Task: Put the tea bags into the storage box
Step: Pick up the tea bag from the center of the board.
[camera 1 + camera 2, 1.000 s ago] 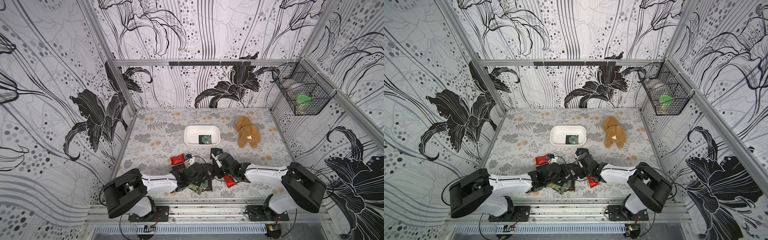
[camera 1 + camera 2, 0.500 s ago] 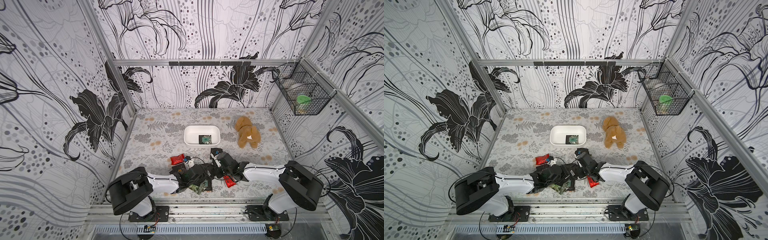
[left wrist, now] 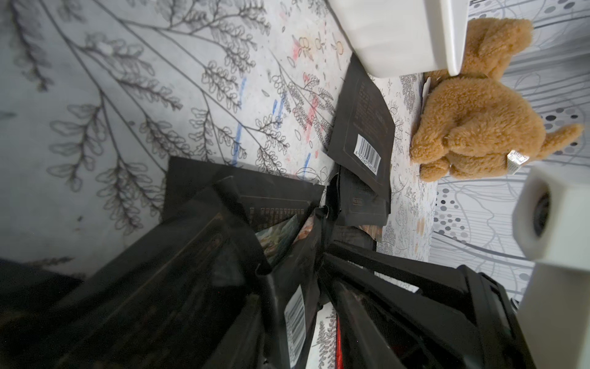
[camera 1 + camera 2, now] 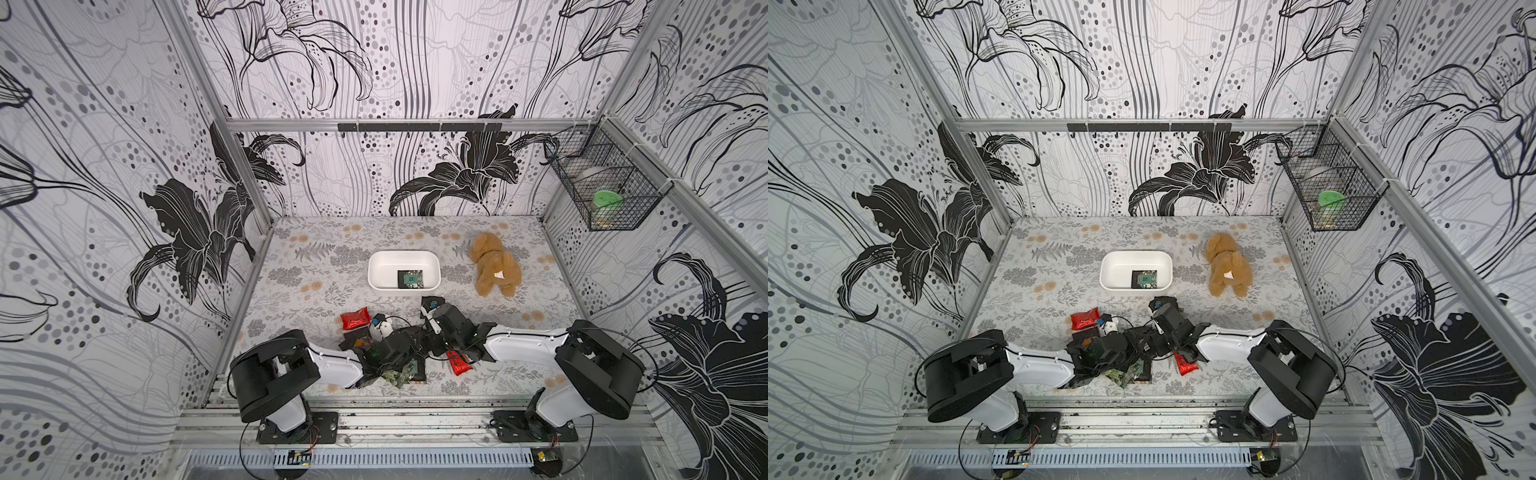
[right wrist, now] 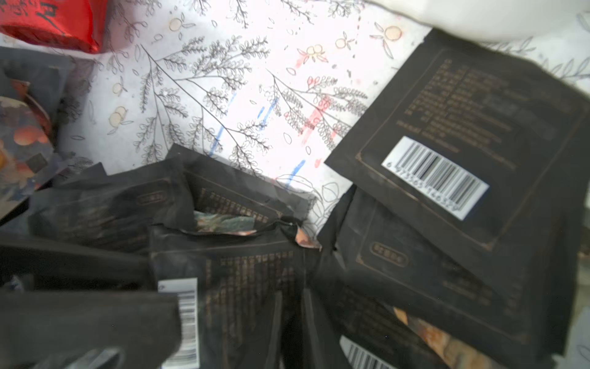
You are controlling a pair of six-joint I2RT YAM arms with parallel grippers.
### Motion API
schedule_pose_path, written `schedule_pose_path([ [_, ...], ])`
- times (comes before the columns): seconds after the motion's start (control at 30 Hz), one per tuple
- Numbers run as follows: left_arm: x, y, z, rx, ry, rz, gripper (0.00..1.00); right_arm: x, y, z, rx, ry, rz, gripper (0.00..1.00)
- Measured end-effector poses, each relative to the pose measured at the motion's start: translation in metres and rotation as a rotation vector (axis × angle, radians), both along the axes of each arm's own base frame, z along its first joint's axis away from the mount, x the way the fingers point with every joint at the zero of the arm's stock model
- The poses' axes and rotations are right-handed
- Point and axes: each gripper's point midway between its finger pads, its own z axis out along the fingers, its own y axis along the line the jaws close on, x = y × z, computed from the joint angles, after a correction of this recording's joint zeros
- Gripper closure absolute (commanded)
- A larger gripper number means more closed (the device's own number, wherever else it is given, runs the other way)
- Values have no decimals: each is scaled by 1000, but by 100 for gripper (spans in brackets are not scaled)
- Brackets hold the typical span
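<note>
The white storage box [image 4: 404, 271] sits mid-table with one tea bag [image 4: 410, 279] inside. The other tea bags lie in a heap [image 4: 409, 353] near the front edge, where both grippers meet. My right gripper [image 5: 292, 306] is shut on a raised black tea bag [image 5: 242, 274] with a barcode. My left gripper [image 3: 293, 271] is open, its jaws on either side of an upright black barcode tea bag [image 3: 295, 316], with a gap on one side. Two red tea bags [image 4: 355, 319] [image 4: 458, 362] flank the heap. A black tea bag [image 3: 362, 127] lies just in front of the box.
A tan plush toy [image 4: 494, 266] lies to the right of the box. A black wire basket [image 4: 604, 187] holding a green-lidded jar hangs on the right wall. The cell's walls enclose the table on three sides.
My left arm has swung a little toward the centre. Both grippers stay low in the heap of tea bags.
</note>
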Motion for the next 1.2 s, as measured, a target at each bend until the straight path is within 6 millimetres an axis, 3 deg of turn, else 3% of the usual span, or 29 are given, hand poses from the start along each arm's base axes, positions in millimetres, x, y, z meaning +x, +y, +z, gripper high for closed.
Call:
schedule_pose_path([
  [0.33, 1, -10, -2, -18, 11, -14, 68, 0, 1, 0, 1, 0, 1, 83],
  [0.5, 0, -12, -3, -13, 18, -21, 84, 0, 1, 1, 5, 2, 3, 83],
  [0.7, -1, -10, -5, 1, 24, -25, 92, 0, 2, 3, 13, 0, 6, 83],
  [0.83, -1, -10, 3, -4, 11, -32, 100, -2, 2, 11, 43, -21, 10, 82],
  [1.0, -2, -7, 13, 1, -4, -32, 100, -3, -4, 26, 74, -66, -6, 80],
  [1.2, 0, 11, 29, 60, -40, -5, 100, 6, -31, 54, 91, -191, -127, 72],
])
